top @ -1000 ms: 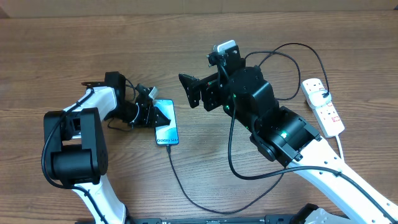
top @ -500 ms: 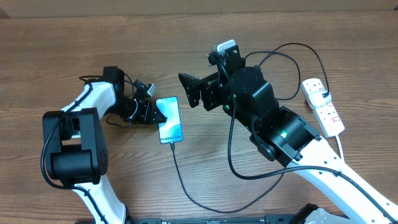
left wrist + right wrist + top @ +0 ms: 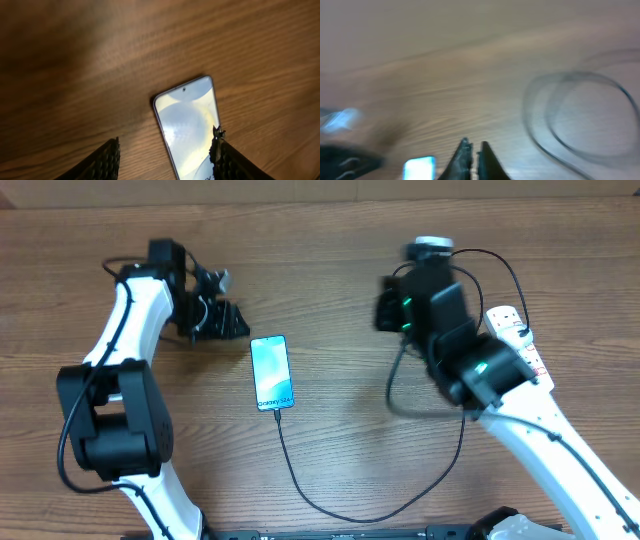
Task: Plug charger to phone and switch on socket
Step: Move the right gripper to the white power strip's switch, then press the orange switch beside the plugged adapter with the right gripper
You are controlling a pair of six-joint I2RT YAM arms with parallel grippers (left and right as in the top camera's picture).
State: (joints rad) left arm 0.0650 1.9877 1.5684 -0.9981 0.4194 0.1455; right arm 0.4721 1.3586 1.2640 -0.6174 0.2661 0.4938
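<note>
Left wrist: left tool point(image 3: 165, 152) half-open, empty, near phone point(image 3: 187, 125); right tool point(image 3: 474, 159) seemingly closed.

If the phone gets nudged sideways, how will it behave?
The phone lies flat and slim on the wooden table, so it would probably slide rather than tip. Its glossy screen looks slippery to pinch from above. The black charger cable at its lower end curves loosely, so it should trail along.

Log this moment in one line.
charger: plugged into phone | left hand: open, off phone | right hand: shut, empty | socket: no hand on it
</note>
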